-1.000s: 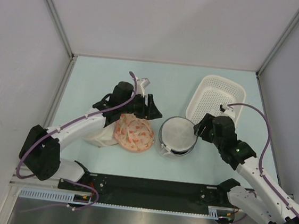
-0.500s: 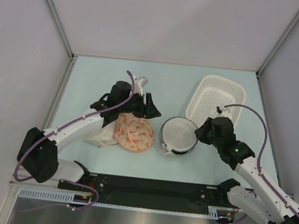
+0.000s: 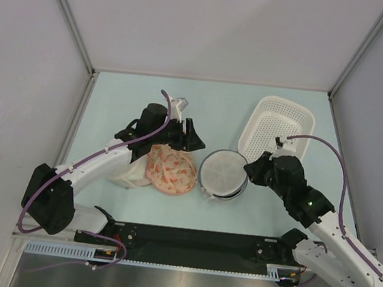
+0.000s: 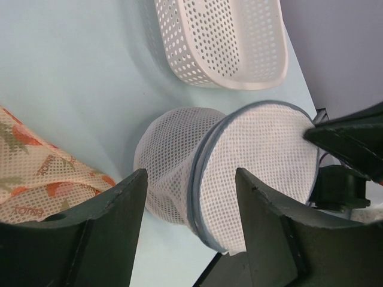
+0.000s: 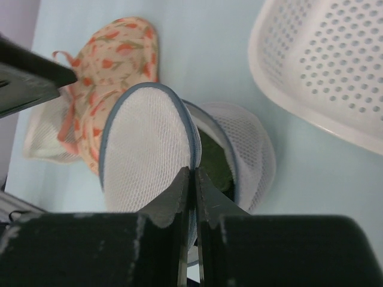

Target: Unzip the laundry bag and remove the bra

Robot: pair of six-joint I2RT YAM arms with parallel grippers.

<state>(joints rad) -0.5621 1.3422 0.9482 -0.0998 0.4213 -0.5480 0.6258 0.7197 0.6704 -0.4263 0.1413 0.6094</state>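
1. Roughly centred on the tabletop [image 3: 134, 103], the laundry bag [image 3: 221, 174] sits between the two arms. A peach floral item [image 3: 171, 171] lies on its left and a white basket [image 3: 279, 122] lies beyond it on the right.
2. The right gripper [image 5: 192, 179] has its fingers pressed together on the dark rim band of the bag's round lid [image 5: 146, 149]. It holds that edge up, so the lid stands tilted away from the bag's body.
3. The bra [image 5: 210, 158] is inside. From the right wrist view it shows only as a dark patch in the gap between the raised lid and the mesh body. How much of the zip is undone cannot be told.
4. That gap faces the right arm and the basket side. From the left wrist view only the lid's outer face and the body's wall show, not the opening.
5. The left gripper [image 4: 190, 179] hangs with its fingers apart and nothing between them, near the bag and over the floral item.
6. Judgement: the left gripper is the free one and is close, but the lid stands between it and the bra. It would likely have to come round or over the lid's rim to reach into the gap while the right gripper holds the lid up.
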